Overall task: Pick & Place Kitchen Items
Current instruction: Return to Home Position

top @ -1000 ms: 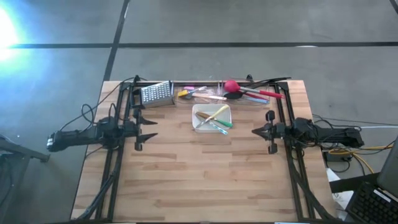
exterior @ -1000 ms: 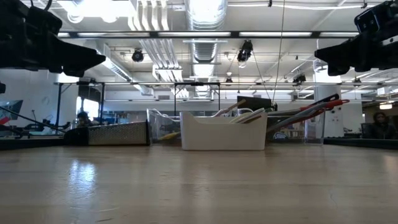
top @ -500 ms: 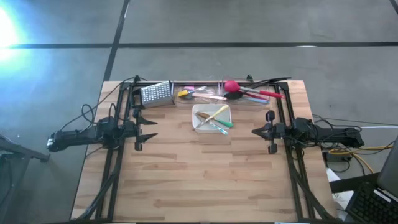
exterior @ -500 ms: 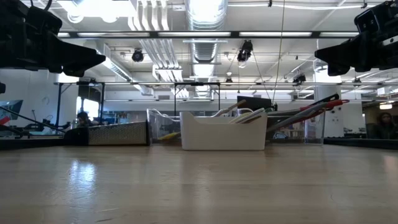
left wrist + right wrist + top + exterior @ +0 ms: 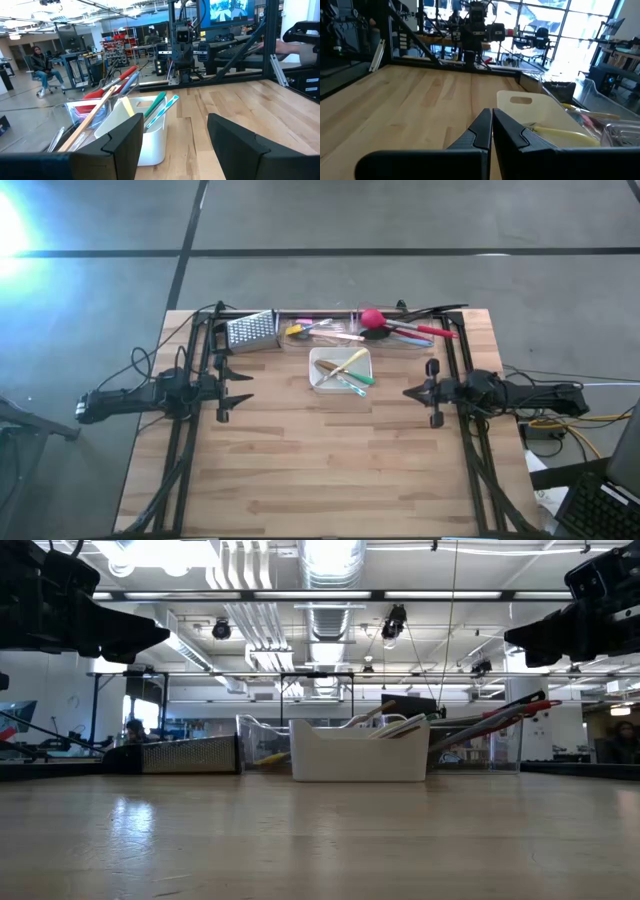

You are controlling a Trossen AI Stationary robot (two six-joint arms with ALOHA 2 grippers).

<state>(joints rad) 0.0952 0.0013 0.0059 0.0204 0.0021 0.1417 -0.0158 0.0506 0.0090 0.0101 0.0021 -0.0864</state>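
No utensil lies loose on your table (image 5: 330, 470). Mid-table, the left gripper (image 5: 238, 388) hangs partly open and empty, and the right gripper (image 5: 412, 391) is closed on nothing. Beyond them, the kitchen items (image 5: 347, 366) fill the white tray (image 5: 313, 375) and the far clear bins (image 5: 322, 344). Sorting looks finished, with only homing left.

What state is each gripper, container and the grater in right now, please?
Left gripper: open, empty, raised over the table's left side.
Right gripper: shut, empty, raised over the right side.
White tray: upright, holding several utensils.
Clear bins: upright, filled, with handles poking over the rims.
Grater: lying on its side beside the bins.
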